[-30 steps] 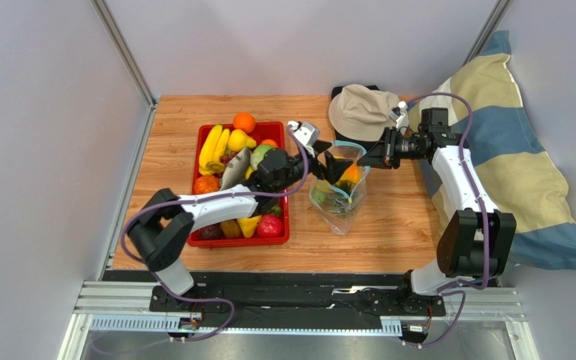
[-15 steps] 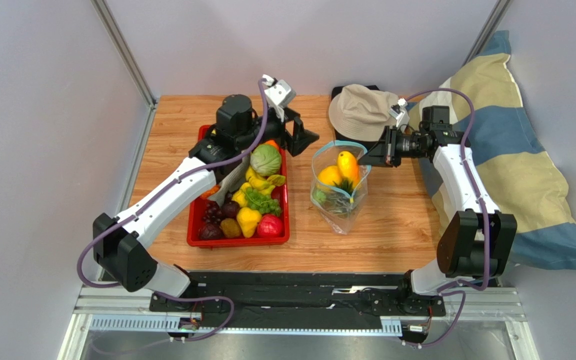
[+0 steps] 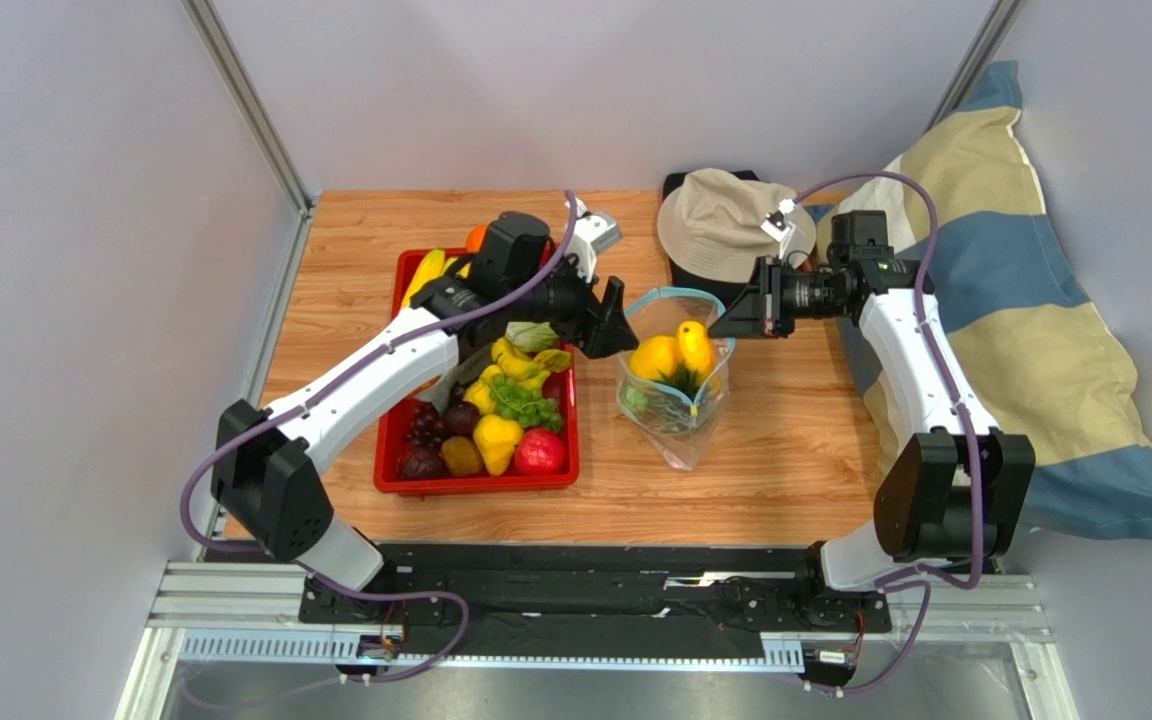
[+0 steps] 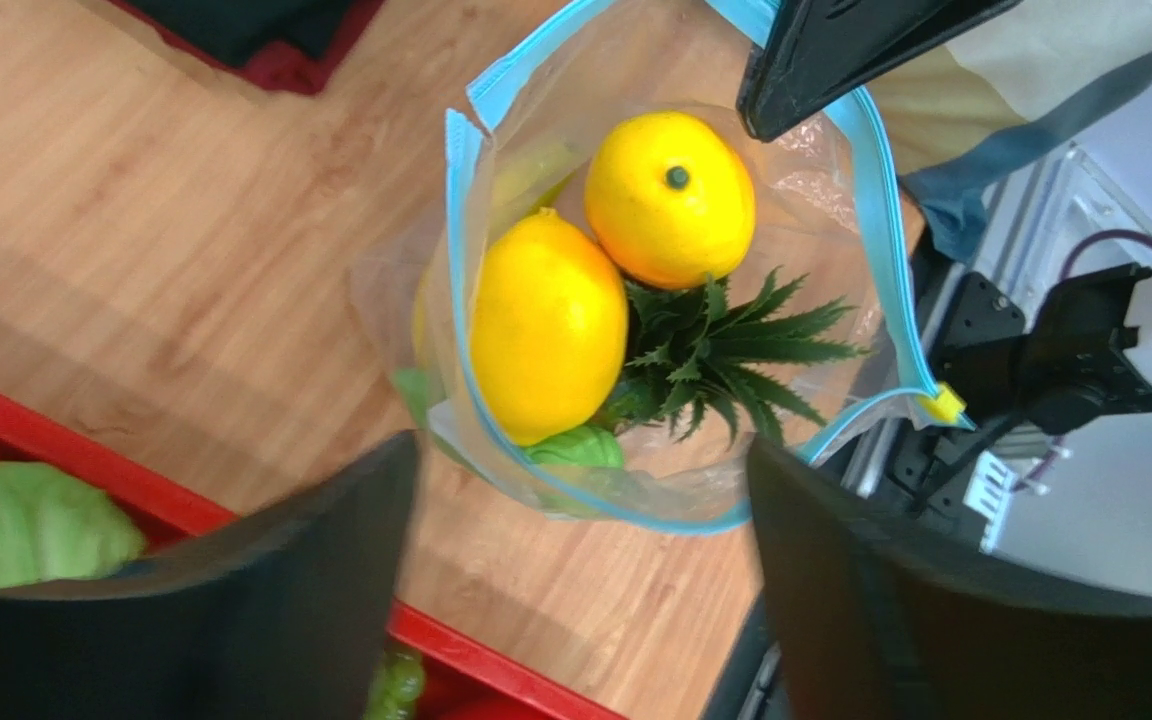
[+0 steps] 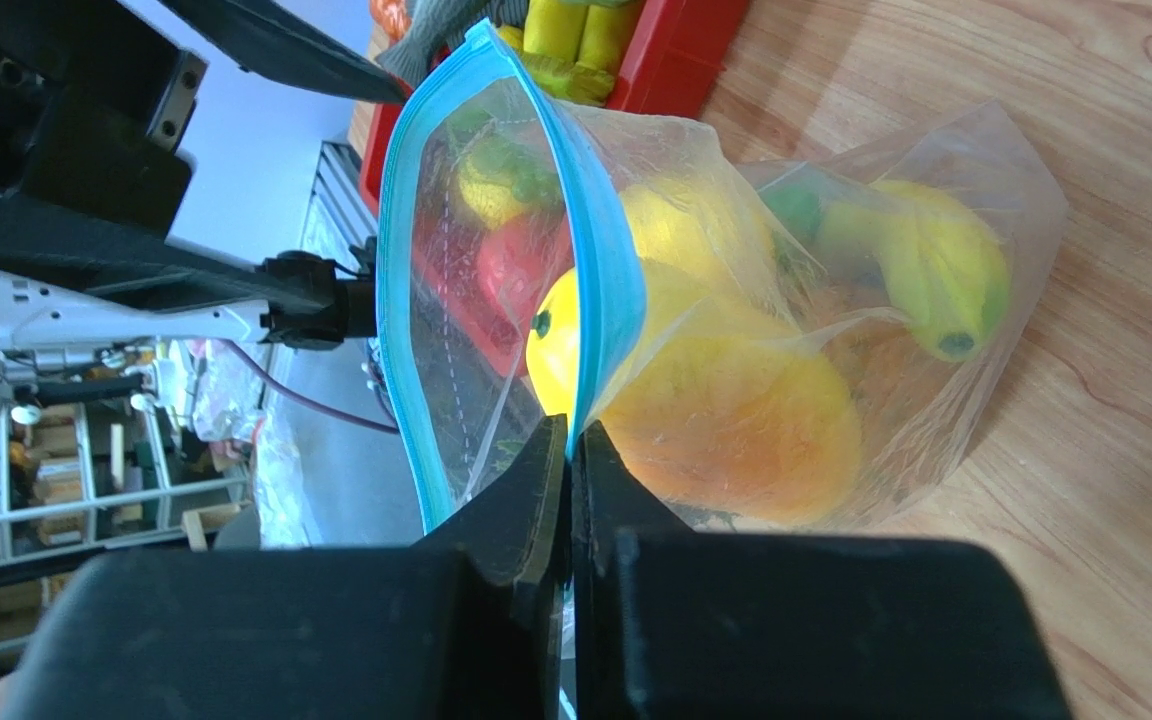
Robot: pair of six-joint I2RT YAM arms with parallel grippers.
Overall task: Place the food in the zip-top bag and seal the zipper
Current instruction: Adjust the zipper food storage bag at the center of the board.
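Since half a second ago the left gripper [image 3: 608, 317] has swung from over the tray's far edge to the 9 o'clock side of the zip-top bag [image 3: 672, 405]. Its fingers stand wide apart with nothing between them, hovering beside the bag's mouth. The right gripper [image 3: 732, 314] is clamped on the zipper [image 5: 599, 255] at the mouth's 2 o'clock side, holding the bag upright and open. The bag stands mid-table [image 3: 785, 480], with the red tray [image 3: 477, 483] of loose food [image 3: 495, 438] at its 9 o'clock and a tan hat [image 3: 717, 218] at its 12 o'clock. Inside the bag lie two yellow fruits [image 4: 548, 326] and spiky green leaves [image 4: 710, 353].
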